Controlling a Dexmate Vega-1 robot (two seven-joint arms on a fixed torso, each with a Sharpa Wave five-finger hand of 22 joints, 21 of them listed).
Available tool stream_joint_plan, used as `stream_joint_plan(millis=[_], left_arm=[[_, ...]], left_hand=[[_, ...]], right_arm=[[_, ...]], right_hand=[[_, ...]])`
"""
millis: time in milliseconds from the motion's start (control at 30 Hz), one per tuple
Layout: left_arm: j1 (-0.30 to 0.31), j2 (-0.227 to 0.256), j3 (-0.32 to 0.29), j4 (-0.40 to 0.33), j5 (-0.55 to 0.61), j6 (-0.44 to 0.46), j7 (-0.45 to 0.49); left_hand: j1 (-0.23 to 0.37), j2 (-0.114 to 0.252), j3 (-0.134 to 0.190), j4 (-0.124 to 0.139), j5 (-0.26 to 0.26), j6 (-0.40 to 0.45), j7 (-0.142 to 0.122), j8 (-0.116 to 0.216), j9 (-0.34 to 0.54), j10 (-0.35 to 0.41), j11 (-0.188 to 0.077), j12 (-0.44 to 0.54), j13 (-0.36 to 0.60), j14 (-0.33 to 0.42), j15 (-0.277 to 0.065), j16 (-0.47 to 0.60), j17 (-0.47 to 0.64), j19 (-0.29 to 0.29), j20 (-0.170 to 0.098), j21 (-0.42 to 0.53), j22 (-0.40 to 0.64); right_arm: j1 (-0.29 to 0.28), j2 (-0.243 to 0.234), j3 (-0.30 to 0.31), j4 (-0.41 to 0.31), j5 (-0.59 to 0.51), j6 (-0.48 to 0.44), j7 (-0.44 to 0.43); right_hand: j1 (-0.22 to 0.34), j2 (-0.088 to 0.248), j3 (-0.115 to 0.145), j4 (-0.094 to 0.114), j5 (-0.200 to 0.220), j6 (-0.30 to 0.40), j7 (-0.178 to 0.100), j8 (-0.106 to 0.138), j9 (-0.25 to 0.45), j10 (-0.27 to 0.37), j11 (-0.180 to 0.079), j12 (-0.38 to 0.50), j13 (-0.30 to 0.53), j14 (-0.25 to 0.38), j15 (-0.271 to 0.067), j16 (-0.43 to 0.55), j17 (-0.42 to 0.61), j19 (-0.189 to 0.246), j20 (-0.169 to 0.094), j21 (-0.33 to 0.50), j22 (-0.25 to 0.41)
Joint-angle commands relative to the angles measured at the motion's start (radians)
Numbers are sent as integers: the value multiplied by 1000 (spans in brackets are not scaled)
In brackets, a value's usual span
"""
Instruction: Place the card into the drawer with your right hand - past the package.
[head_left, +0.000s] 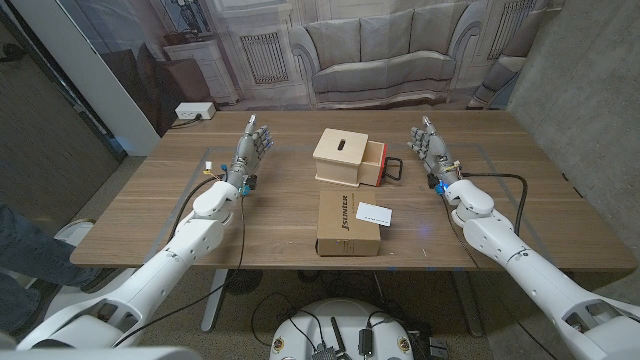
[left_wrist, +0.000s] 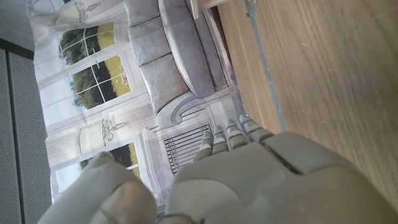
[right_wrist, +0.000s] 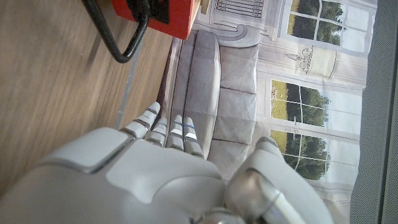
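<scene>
Head view: right hand (head_left: 432, 147) empty, fingers apart, right of drawer box; card (head_left: 374, 213) leans on package (head_left: 348, 224); clumsy pinch could flick card away from drawer (head_left: 377, 164).

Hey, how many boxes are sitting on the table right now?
2: a wooden drawer box at the middle, and a cardboard package nearer the robot, with the card on it.
</scene>
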Motion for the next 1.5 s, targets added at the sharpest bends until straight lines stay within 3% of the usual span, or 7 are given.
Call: stream_joint_plan(millis=[33, 267, 333, 800, 1500], left_arm=[[13, 8, -10, -20, -11, 4, 5], [7, 4, -4, -22, -5, 1, 6], [6, -1, -4, -23, -6, -2, 5], [33, -1, -4, -73, 12, -30, 29], [6, 3, -1, -36, 0, -16, -6]], left_hand=[[8, -1, 6, -2, 4, -7, 5, 4, 4, -4, -2, 6, 2, -7, -4, 6, 4, -13, -26, 6, 3], [9, 1, 5, -2, 5, -6, 7, 5, 4, -4, -3, 6, 2, -7, -4, 6, 4, -14, -25, 6, 3], [10, 2, 5, -3, 5, -6, 7, 5, 4, -4, -3, 6, 2, -7, -4, 6, 4, -14, -25, 6, 2], [16, 7, 6, -6, 6, -9, 6, 4, 4, -6, -2, 6, 2, -9, -3, 5, 3, -17, -28, 6, 2], [27, 15, 7, -10, 8, -7, 7, 5, 4, -1, -2, 8, 2, -5, -1, 8, 2, -20, -27, 6, 2]], right_arm=[[0, 4, -2, -20, 8, -13, -5], [-2, -1, -2, -23, -2, -4, -6], [-9, -7, 1, -32, -4, -3, -9], [-88, -59, 38, -120, 12, 29, 1], [-133, -65, 49, -142, -18, 104, -2]], right_hand=[[6, 2, 7, 1, 2, 6, 0, 7, 4, 8, -1, 4, 4, 11, -1, 5, 3, 10, -11, 5, 4], [6, 3, 6, 1, 2, 7, -1, 7, 4, 11, -4, 5, 4, 14, -4, 6, 3, 11, -11, 3, 4], [7, 5, 7, -1, 2, 12, -14, 9, 4, 19, -12, 8, 4, 19, -9, 8, 3, 15, -13, 2, 4], [12, 9, 8, -4, 2, 15, -20, 10, 4, 25, -17, 11, 4, 27, -15, 9, 2, 24, -15, 0, 4], [18, 12, 8, -10, 2, 30, -30, 16, 5, 49, -27, 18, 4, 46, -20, 13, 2, 46, -14, -2, 5]])
